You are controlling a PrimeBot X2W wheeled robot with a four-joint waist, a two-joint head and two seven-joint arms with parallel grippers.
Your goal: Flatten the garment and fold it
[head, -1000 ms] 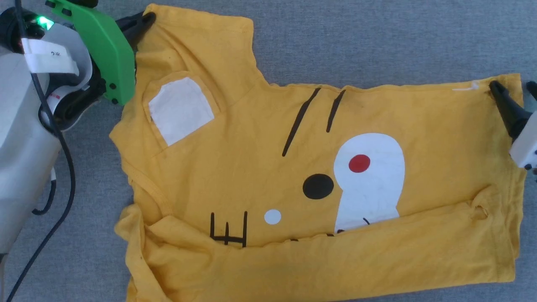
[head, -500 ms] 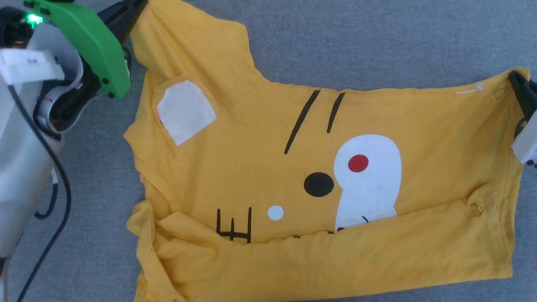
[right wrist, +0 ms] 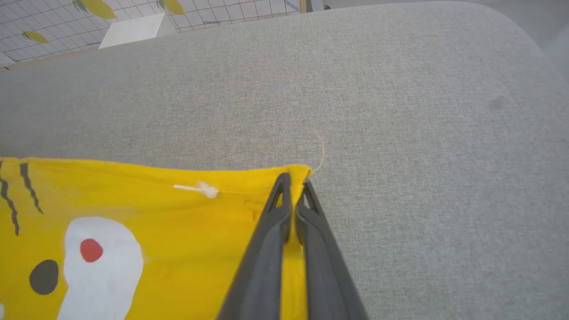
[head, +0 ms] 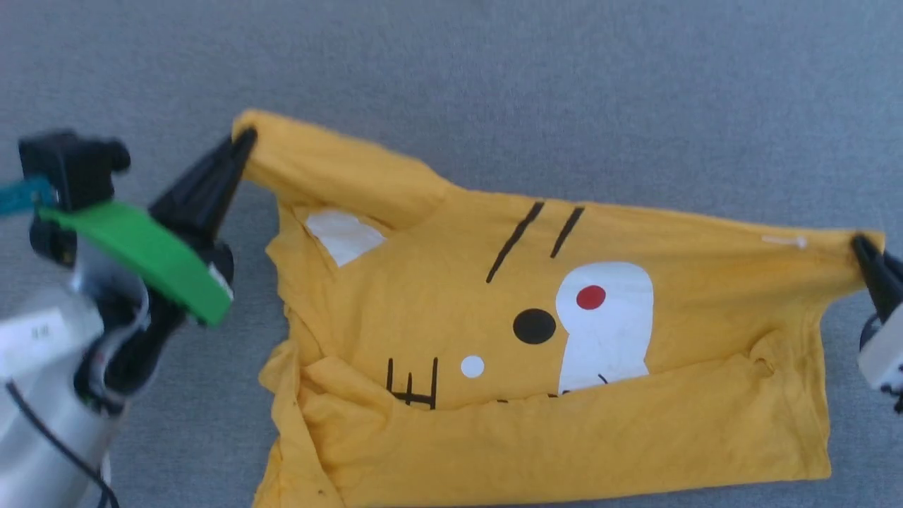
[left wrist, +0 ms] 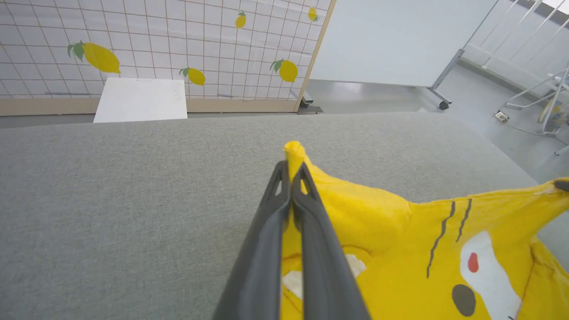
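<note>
The garment [head: 550, 367], a bright yellow T-shirt with a tiger face, lies on the grey surface with its near edge folded up over the print. My left gripper [head: 245, 137] is shut on the far left sleeve tip, which hangs lifted; in the left wrist view the yellow cloth [left wrist: 382, 249] pokes out between the closed fingers [left wrist: 266, 240] of the gripper [left wrist: 292, 165]. My right gripper [head: 862, 247] is shut on the far right corner, and in the right wrist view its closed tips [right wrist: 292, 178] pinch the yellow edge [right wrist: 186, 209]. The far edge is stretched between both grips.
A grey fabric surface [head: 494, 77] spreads around the garment. Behind it in the left wrist view stand a lemon-printed grid panel [left wrist: 155, 40], a white board [left wrist: 141, 98] and a whiteboard on wheels [left wrist: 400, 40].
The right gripper closed on the garment's far right corner. Both grippers have raised the far edge, pulling it taut, and the head view has shifted so the garment sits lower.
</note>
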